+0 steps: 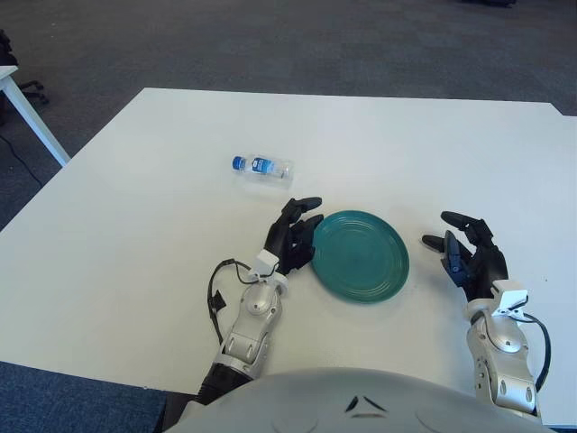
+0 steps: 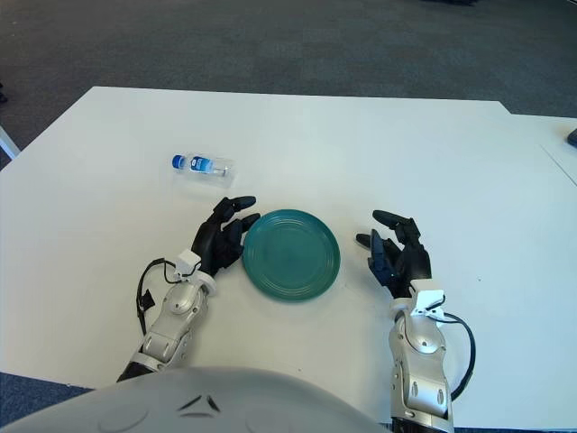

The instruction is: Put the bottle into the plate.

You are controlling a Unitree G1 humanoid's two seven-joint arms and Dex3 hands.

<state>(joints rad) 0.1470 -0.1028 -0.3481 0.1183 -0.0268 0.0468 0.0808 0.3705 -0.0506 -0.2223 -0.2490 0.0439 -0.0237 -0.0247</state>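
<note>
Bottle (image 1: 262,168) lies on its side on the white table (image 1: 117,234), apart from the teal plate (image 1: 361,255) (cap end left). Left hand (image 1: 293,239) at the plate's left rim, fingers loosely spread, empty. Right hand (image 1: 471,255) right of the plate, likewise open, holding nothing.

We see a small clear bottle (image 1: 262,168) lying on its side on the white tabletop (image 1: 135,234), its blue cap pointing to our left and a blue-and-white label wrapped around its middle. It looks empty or nearly so, though we cannot tell for sure. Nearer to us and a little to the right lies the plate (image 1: 361,255), a round teal dish sitting flat and right side up, with a shallow raised rim and nothing in it. The bottle and plate are apart, with bare tabletop between them; the bottle is not on the plate.
</note>
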